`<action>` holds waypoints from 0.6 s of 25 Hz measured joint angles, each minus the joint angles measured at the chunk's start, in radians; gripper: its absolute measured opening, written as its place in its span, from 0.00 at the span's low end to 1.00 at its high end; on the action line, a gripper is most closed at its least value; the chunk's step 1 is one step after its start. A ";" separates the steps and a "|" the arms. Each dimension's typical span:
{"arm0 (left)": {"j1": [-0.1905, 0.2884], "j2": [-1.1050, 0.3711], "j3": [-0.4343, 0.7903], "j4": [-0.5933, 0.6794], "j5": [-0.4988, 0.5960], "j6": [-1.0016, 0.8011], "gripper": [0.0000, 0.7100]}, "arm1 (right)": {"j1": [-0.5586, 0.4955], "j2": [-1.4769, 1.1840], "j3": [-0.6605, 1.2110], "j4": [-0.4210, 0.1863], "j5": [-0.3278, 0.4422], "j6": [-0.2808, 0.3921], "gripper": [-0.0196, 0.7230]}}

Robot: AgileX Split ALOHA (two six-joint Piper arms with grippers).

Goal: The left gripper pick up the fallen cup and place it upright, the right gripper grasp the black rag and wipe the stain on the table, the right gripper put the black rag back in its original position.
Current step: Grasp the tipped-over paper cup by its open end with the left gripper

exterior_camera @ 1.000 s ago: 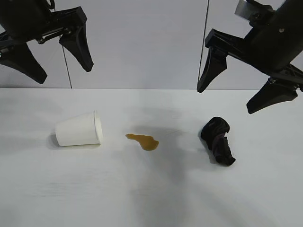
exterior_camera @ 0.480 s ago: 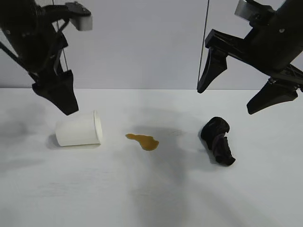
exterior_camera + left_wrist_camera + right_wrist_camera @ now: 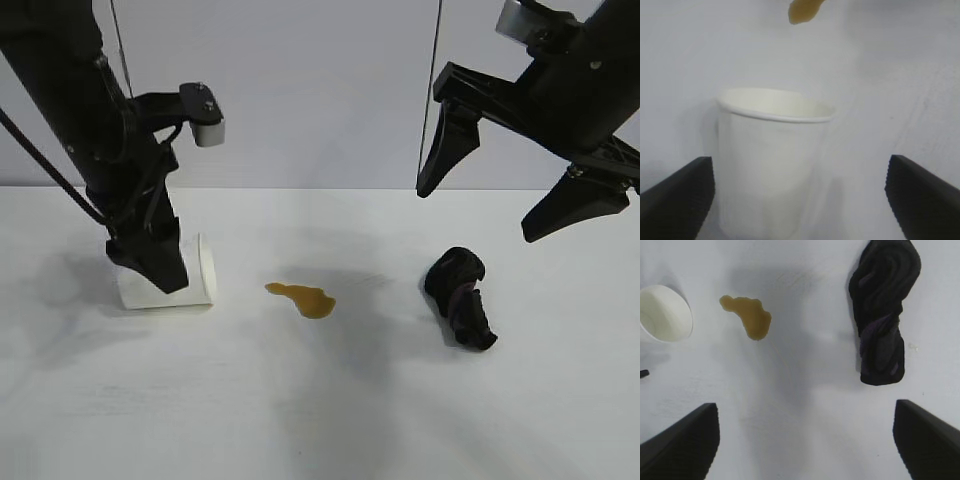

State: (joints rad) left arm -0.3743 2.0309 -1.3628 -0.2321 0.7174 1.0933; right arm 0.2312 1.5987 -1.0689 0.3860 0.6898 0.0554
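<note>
**Left gripper down at fallen cup, right gripper high above rag**

Down at the table point(image 3: 320, 420) on the left: the left gripper point(image 3: 155, 262), fingers spread wide, one finger point(image 3: 160, 258) dark across the cup's side in the exterior view. Seen from the left wrist, fingertips point(image 3: 677, 192) on either side of the cup point(image 3: 771, 165), gaps visible between pads and paper, no contact apparent. Lying on its side, the cup point(image 3: 205, 270), white, rolled rim turned toward the stain point(image 3: 302, 298). Just beyond that rim, well short of touching: the stain, a thin brown elongated puddle near the table's middle.

Farther right, apart from the puddle: the black rag point(image 3: 460, 297), a lumpy folded wad resting on the tabletop. High above it, clear of the surface: the right gripper point(image 3: 500, 185), fingers splayed open, holding nothing. From the right wrist, rag point(image 3: 882, 315), stain point(image 3: 747, 315) and cup mouth point(image 3: 662, 314) all in one line across the white surface.

Matte white tabletop throughout, soft grey shadows under both arms. Behind, a plain pale grey wall point(image 3: 320, 90) with thin vertical seams.
</note>
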 joint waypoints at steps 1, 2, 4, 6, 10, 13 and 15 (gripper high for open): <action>0.000 0.016 0.000 -0.008 -0.011 0.010 0.94 | 0.000 0.000 0.000 0.000 -0.001 0.000 0.90; 0.000 0.031 0.000 -0.018 -0.019 0.016 0.94 | 0.000 0.000 0.000 0.000 -0.001 0.000 0.90; 0.000 0.058 0.000 -0.027 -0.041 0.029 0.94 | 0.000 0.000 0.000 0.000 -0.003 0.000 0.90; 0.000 0.077 0.000 -0.029 -0.063 0.034 0.94 | 0.000 0.000 0.000 0.000 -0.004 0.000 0.90; 0.000 0.084 0.000 -0.039 -0.088 0.036 0.94 | 0.000 0.000 0.000 0.000 -0.004 0.000 0.90; 0.000 0.084 0.000 -0.083 -0.101 0.036 0.94 | 0.000 0.000 0.000 0.000 -0.008 0.000 0.90; 0.000 0.084 0.000 -0.114 -0.120 0.036 0.93 | 0.000 0.000 0.000 0.000 -0.009 0.000 0.90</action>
State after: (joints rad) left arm -0.3743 2.1149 -1.3628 -0.3464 0.5973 1.1289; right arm 0.2312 1.5987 -1.0689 0.3860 0.6808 0.0554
